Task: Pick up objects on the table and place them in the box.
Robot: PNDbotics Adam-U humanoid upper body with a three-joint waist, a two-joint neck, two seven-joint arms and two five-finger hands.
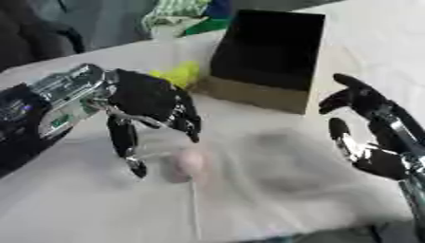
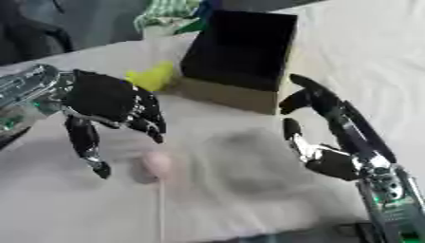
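Observation:
A small pale pink object [image 1: 188, 163] lies on the white table [image 1: 274, 199], blurred. My left hand [image 1: 149, 102] hovers just above and left of it, fingers spread downward and thumb pointing at the table, holding nothing. A yellow-green object [image 1: 179, 73] lies beside the left wall of the box [image 1: 265, 59], an open cardboard box with a dark inside at the back centre. My right hand [image 1: 369, 128] stands open at the right, fingers up, clear of the box.
A green and white bundle [image 1: 182, 12] lies behind the box at the table's far edge. A dark shape [image 1: 33, 28] fills the upper left corner beyond the table.

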